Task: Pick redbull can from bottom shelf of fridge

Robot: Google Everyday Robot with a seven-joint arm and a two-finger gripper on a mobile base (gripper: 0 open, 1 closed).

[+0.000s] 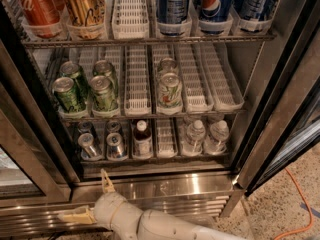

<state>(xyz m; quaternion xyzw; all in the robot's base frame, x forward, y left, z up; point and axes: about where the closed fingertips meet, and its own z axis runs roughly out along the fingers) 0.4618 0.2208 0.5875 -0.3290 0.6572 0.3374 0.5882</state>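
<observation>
Two slim silver cans front the left lanes of the bottom shelf (165,158) in the fridge (280,84). I take the left one for the redbull can (89,145). My pincer (82,196) hangs below by the base grille (200,204), spread open, presumably for the reach.

slim, silver-topped, bluish-silver redbull can (89,145) stands upright in the leftmost front lane of the white-trayed wire bottom shelf (165,140) in the stainless-steel fridge (200,184). the cream two-finger gripper (90,199), fingers spread, sits below by the base.
</observation>
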